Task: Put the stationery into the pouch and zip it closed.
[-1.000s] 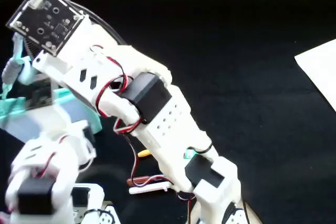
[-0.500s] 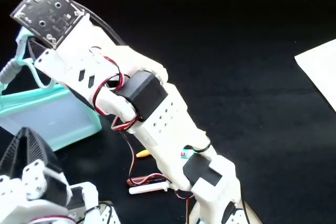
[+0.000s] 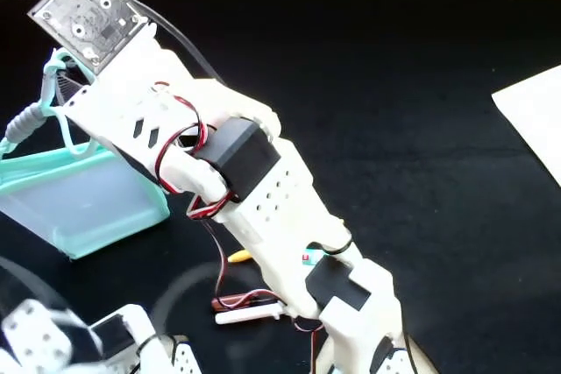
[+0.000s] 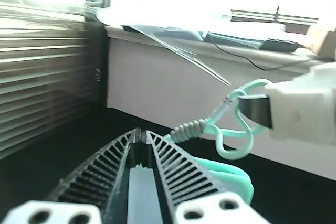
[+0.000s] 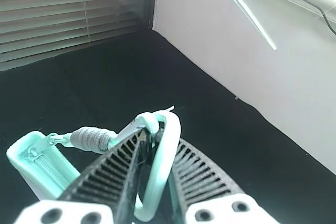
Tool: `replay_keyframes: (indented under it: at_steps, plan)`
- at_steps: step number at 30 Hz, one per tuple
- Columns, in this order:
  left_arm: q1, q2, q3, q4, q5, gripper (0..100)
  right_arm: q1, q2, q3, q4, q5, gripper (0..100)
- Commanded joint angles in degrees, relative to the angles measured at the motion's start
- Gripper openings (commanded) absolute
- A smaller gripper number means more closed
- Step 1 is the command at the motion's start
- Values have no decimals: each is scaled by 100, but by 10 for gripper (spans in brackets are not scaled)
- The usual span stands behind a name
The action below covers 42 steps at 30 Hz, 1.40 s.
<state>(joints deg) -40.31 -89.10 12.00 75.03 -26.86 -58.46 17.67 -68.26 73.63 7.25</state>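
One pouch (image 3: 88, 208) sits left on the bench (image 3: 394, 85); the left pincer (image 4: 140, 134) is closed on nothing; the right pincer (image 5: 152, 136) clamps the single pull loop (image 5: 169, 140); best to pull level along the zip, pouch braced; stationery (image 3: 250, 313), seemingly four pieces, lies near, right of the pouch

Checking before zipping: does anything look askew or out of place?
The translucent pouch with mint-green trim sits tilted, its mint-green clip loop pinched in the right hand. A white pen lies outside it on the black table, under the arm.
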Motion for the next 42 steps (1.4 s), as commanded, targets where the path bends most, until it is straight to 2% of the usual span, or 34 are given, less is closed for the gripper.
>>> replay_keyframes:
  at_steps: [1,4,8,12,18,21,25,27,33,37,42]
  plan:
    - [-963,892,-48,-774,-44,91,48,-48,-163,-4,-79,6]
    - [-1288,1771,-66,-1125,-44,105,48,-48,-163,-13,-79,6]
    - [-1288,3187,-268,-941,-62,142,48,-48,-163,-13,-79,6]
    - [-1121,4734,-1367,114,-44,190,48,-48,-136,-13,-79,6]
    - [-84,6923,-4646,2593,-35,194,48,-40,-119,-13,-79,6]
    - [13,7433,-5648,2743,114,192,48,-40,-119,-13,-79,6]
    - [92,7240,-5121,2743,97,192,75,-40,-110,-4,-79,6]
    - [13,6976,-4673,2743,-141,192,75,-31,-110,4,-79,6]
    - [-699,6018,-3574,2734,-756,192,57,-31,-110,31,-79,6]
    - [-1218,5684,-3292,2725,-1020,192,48,-40,-110,31,-79,6]
    - [-1358,5560,-3152,2734,-1037,192,48,-40,-110,31,-79,6]
